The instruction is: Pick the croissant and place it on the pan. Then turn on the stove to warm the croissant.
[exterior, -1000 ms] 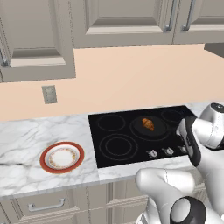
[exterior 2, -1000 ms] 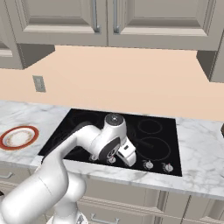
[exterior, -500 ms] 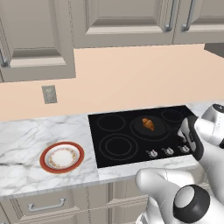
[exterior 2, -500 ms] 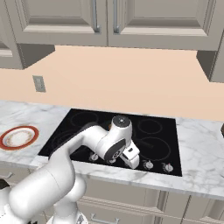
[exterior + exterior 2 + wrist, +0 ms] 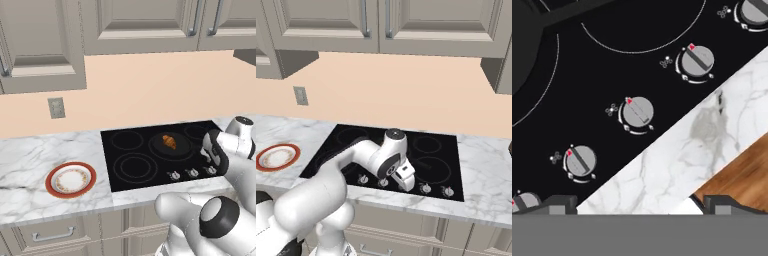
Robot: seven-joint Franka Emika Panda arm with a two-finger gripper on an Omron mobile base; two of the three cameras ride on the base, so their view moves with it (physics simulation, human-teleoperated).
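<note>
The golden-brown croissant (image 5: 169, 142) lies in the round dark pan (image 5: 173, 145) on the middle burner of the black glass stove (image 5: 135, 167). My gripper (image 5: 405, 180) hangs low over the stove's front edge, above the row of silver knobs (image 5: 191, 173), in front of the pan. In the hand view the gripper (image 5: 641, 204) is open and holds nothing, its dark fingertips (image 5: 558, 202) wide apart over the marble strip. Several knobs (image 5: 638, 112) run diagonally above them, each with a red mark.
A white plate with a red-orange rim (image 5: 71, 179) sits on the marble counter (image 5: 30, 165) left of the stove. Wall cabinets (image 5: 140, 25) hang overhead. The counter's front edge and the wooden floor (image 5: 742, 175) lie just below the gripper.
The hand has edged a little to the right along the knob row. It stays open. The croissant and pan have not moved.
</note>
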